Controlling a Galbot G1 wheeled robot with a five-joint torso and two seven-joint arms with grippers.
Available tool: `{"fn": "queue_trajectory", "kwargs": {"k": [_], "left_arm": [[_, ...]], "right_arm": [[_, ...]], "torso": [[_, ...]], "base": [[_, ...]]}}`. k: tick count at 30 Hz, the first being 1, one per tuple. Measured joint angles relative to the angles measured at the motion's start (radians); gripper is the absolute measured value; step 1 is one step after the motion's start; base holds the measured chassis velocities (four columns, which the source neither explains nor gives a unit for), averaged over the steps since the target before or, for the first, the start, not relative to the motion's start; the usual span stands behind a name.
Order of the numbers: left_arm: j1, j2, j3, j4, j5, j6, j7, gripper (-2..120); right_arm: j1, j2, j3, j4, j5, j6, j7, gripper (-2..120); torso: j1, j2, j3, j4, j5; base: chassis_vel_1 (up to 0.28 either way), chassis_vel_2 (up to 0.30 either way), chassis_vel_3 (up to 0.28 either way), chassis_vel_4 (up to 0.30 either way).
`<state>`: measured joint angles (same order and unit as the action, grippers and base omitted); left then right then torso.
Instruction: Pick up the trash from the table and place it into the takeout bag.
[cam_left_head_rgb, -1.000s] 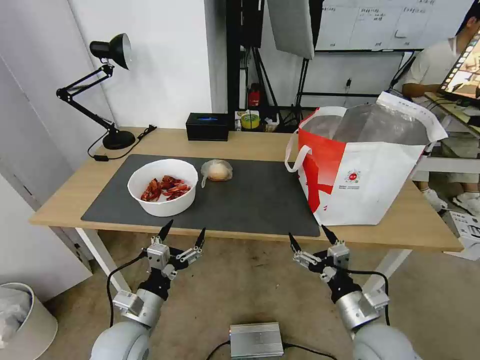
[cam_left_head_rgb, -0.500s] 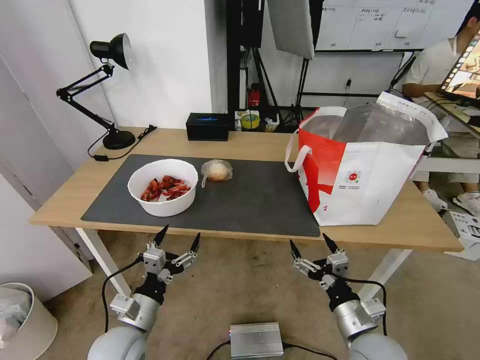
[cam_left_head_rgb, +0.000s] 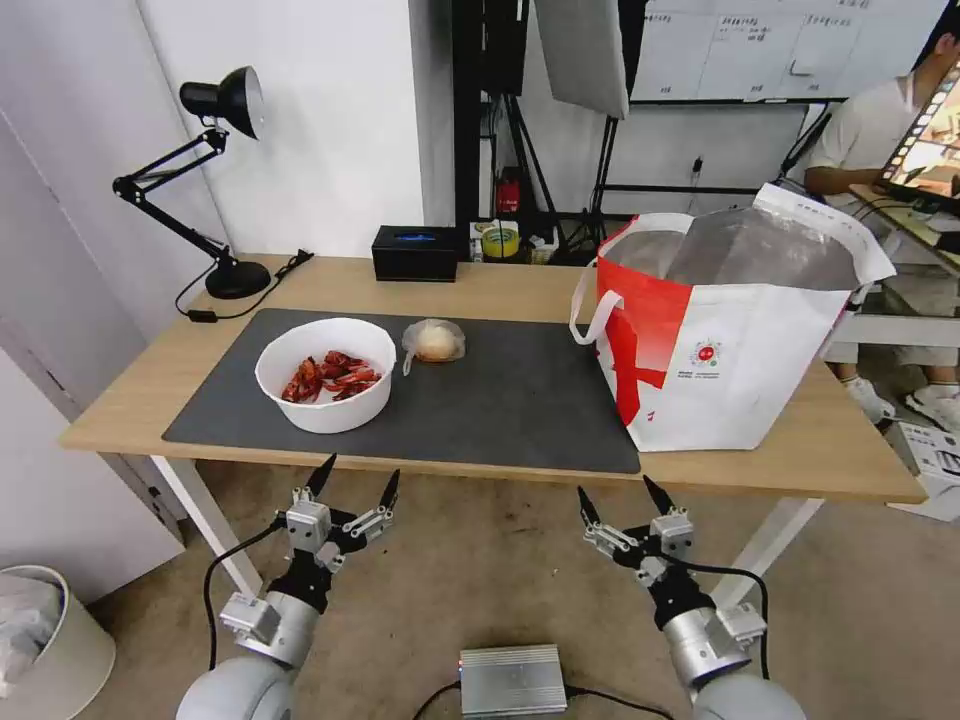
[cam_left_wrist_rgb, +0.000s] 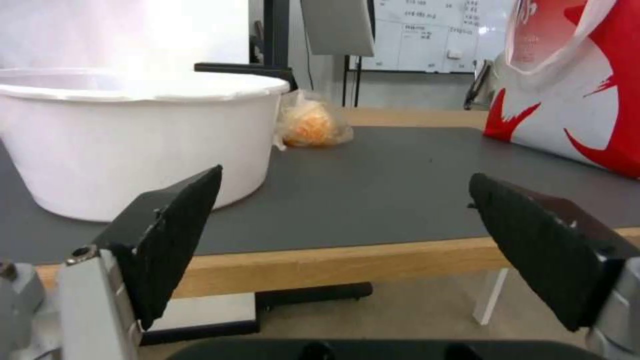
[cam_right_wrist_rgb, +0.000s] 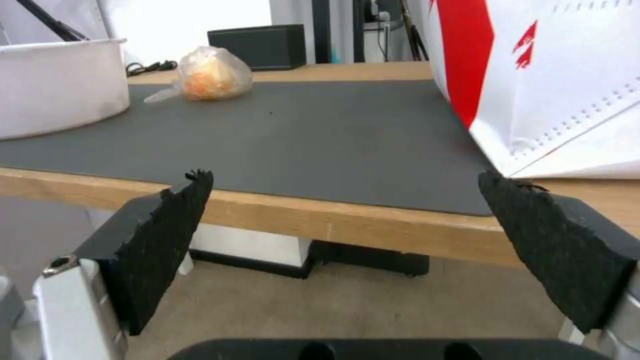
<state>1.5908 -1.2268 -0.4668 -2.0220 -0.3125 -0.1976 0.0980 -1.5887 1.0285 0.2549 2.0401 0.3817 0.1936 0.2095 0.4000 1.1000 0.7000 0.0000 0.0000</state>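
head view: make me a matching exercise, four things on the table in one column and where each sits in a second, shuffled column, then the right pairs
Things:
1. white bowl of crayfish shells
2. small clear bag with bun
3. takeout bag
4. black tissue box

Places:
A. on bare wood at the table's far edge
B. at the table's right end, standing open
C. on the mat's left part, near the front
D. on the mat, just right of the bowl

Pairs: 1-C, 2-D, 3-B, 4-A

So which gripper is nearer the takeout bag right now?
Right. The right gripper hangs open below the table's front edge, just short of the takeout bag. The left gripper, also open, sits below the white bowl, farther off.
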Motion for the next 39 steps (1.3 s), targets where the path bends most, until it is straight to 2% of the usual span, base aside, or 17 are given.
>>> {"fn": "queue_trajectory", "kwargs": {"k": [10,17,19,20,21,22,24,27,32,39], "left_arm": [[0.006,0.000,-0.014,-0.001,0.000,-0.002,0.000,100],[0.006,0.001,-0.014,-0.009,-0.001,-0.003,0.000,100],[0.010,-0.003,-0.013,-0.012,0.003,-0.003,0.000,100],[0.010,-0.003,-0.013,-0.012,0.003,-0.003,0.000,100],[0.014,-0.009,-0.014,-0.012,0.005,-0.003,0.000,100],[0.015,-0.011,-0.014,-0.012,0.006,-0.003,0.000,100],[0.016,-0.012,-0.015,-0.012,0.007,-0.002,0.000,100],[0.017,-0.015,-0.021,-0.011,0.007,-0.002,-0.001,100],[0.017,-0.015,-0.027,-0.008,0.006,-0.002,-0.001,100],[0.020,-0.023,-0.031,0.001,0.003,-0.015,0.000,100]], "right_arm": [[0.081,-0.004,-0.041,0.003,0.035,-0.011,-0.006,100],[0.275,-0.020,-0.103,-0.013,0.172,-0.060,-0.077,100],[0.499,-0.044,-0.204,-0.078,0.281,-0.121,-0.116,100],[0.499,-0.044,-0.204,-0.078,0.281,-0.121,-0.116,100],[0.674,-0.047,-0.294,-0.143,0.345,-0.161,-0.116,100],[0.742,-0.043,-0.336,-0.180,0.374,-0.174,-0.111,100],[0.781,-0.038,-0.358,-0.205,0.391,-0.181,-0.107,100],[0.941,-0.006,-0.434,-0.322,0.440,-0.197,-0.100,100],[1.054,0.043,-0.482,-0.431,0.472,-0.211,-0.104,100],[1.227,0.151,-0.527,-0.687,0.538,-0.357,-0.194,100]], "torso": [[0.000,0.000,0.000,-0.0002,-0.0001],[0.000,0.000,0.000,0.0000,0.0000],[0.000,0.000,0.000,0.0001,-0.0001],[0.000,0.000,0.000,0.0001,-0.0001],[0.000,0.000,0.000,0.0004,-0.0002],[0.000,0.000,0.000,0.0003,-0.0003],[0.000,0.000,0.000,0.0002,0.0001],[0.000,0.000,0.000,0.0000,-0.0003],[0.000,0.000,0.000,0.0002,-0.0002],[0.000,0.000,0.000,0.0000,-0.0001]], "base": [[0.000,0.000,0.000,0.000],[0.000,0.000,0.000,0.000],[0.000,0.000,0.000,0.000],[0.000,0.000,0.000,0.000],[0.000,0.000,0.000,0.000],[0.000,0.000,0.000,0.000],[0.000,0.000,0.000,0.000],[0.000,0.000,0.000,0.000],[0.000,0.000,0.000,0.000],[0.000,0.000,0.000,0.000]]}}
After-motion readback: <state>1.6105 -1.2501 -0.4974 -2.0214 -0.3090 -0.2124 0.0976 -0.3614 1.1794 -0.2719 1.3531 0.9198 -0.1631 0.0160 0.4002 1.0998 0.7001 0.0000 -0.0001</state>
